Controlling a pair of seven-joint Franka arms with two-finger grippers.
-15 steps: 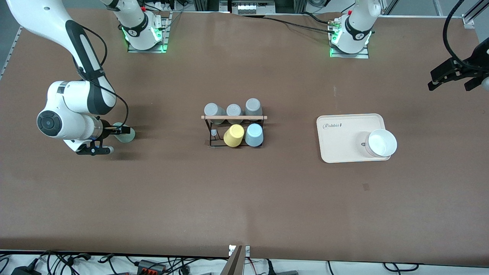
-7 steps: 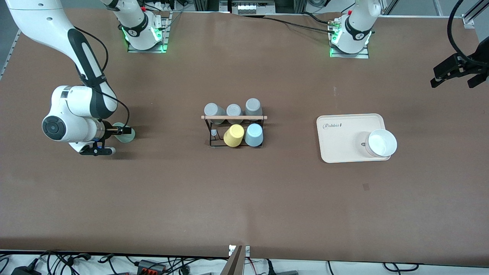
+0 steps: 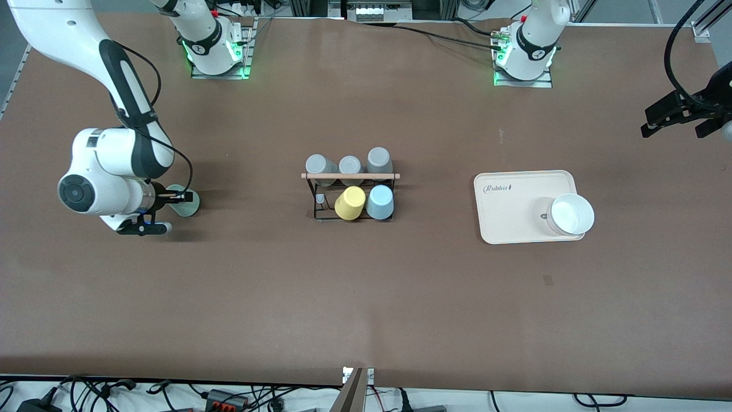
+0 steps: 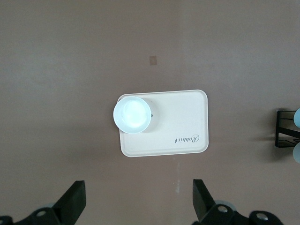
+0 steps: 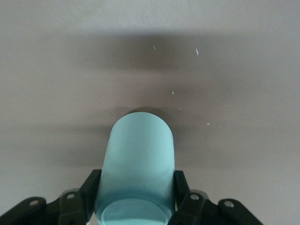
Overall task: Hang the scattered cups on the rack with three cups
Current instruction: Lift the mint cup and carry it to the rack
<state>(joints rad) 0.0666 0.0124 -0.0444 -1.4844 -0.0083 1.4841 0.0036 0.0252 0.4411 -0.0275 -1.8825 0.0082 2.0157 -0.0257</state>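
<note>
The pale sage green cup [image 3: 190, 207] stands upside down near the right arm's end of the table. My right gripper [image 3: 184, 197] is shut on it; in the right wrist view the fingers [image 5: 89, 187] press both sides of the cup [image 5: 138, 150], low over the table. The black wire rack [image 3: 349, 191] with its wooden rod stands mid-table. It carries three grey cups [image 3: 350, 165], a yellow cup [image 3: 350, 203] and the light blue cup [image 3: 380, 202]. My left gripper [image 3: 673, 129] is open and empty, high over the left arm's end of the table.
A beige tray [image 3: 509, 200] with a white mug [image 3: 571, 214] on it lies between the rack and the left arm's end; both show in the left wrist view [image 4: 178, 122]. The rack's edge [image 4: 284, 129] shows there too.
The right arm shifted slightly with the green cup between its fingers. The left gripper wavered a little and is back about where it was.
</note>
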